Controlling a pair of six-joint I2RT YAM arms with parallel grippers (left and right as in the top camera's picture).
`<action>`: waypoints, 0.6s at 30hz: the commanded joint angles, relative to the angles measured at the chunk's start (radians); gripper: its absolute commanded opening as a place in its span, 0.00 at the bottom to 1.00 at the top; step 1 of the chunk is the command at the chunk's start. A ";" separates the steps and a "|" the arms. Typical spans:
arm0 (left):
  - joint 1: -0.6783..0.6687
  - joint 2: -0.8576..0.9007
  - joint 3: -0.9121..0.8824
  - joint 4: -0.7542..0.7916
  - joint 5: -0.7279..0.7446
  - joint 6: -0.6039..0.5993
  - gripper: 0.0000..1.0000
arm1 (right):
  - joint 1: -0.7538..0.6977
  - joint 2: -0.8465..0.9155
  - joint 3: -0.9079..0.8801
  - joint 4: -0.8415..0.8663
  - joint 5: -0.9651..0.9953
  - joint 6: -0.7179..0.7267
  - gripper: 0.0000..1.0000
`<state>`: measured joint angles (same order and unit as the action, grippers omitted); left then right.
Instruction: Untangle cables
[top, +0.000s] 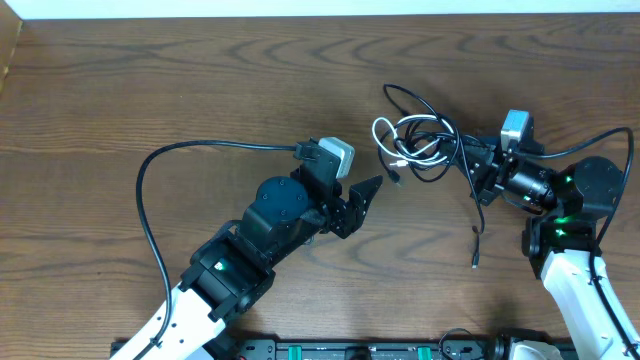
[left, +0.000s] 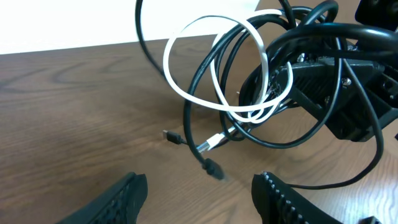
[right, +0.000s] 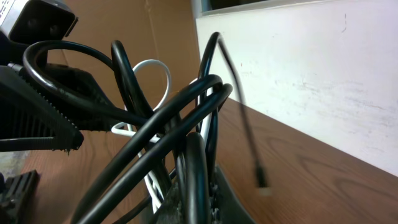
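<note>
One view, right wrist, shows right jaws pinched on cables (right: 194, 180); overhead shows left jaws spread.

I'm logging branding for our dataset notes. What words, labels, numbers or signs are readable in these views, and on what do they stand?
None: no readable text in any view.
The cables, left gripper, right gripper and table show no print.
The wall shows only scuff marks, no writing.
</note>
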<state>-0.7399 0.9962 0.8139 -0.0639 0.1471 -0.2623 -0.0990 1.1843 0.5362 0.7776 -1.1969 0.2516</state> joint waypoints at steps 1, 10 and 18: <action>0.002 -0.017 0.008 0.001 -0.002 -0.002 0.59 | -0.005 -0.004 0.011 0.003 0.016 -0.002 0.01; 0.002 0.000 0.008 0.035 0.104 -0.002 0.58 | -0.004 -0.004 0.011 0.003 0.016 0.006 0.01; 0.000 0.048 0.008 0.079 0.108 -0.005 0.66 | -0.004 -0.004 0.011 0.003 0.016 0.005 0.01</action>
<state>-0.7399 1.0271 0.8139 0.0059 0.2386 -0.2657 -0.0990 1.1843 0.5362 0.7780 -1.1942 0.2520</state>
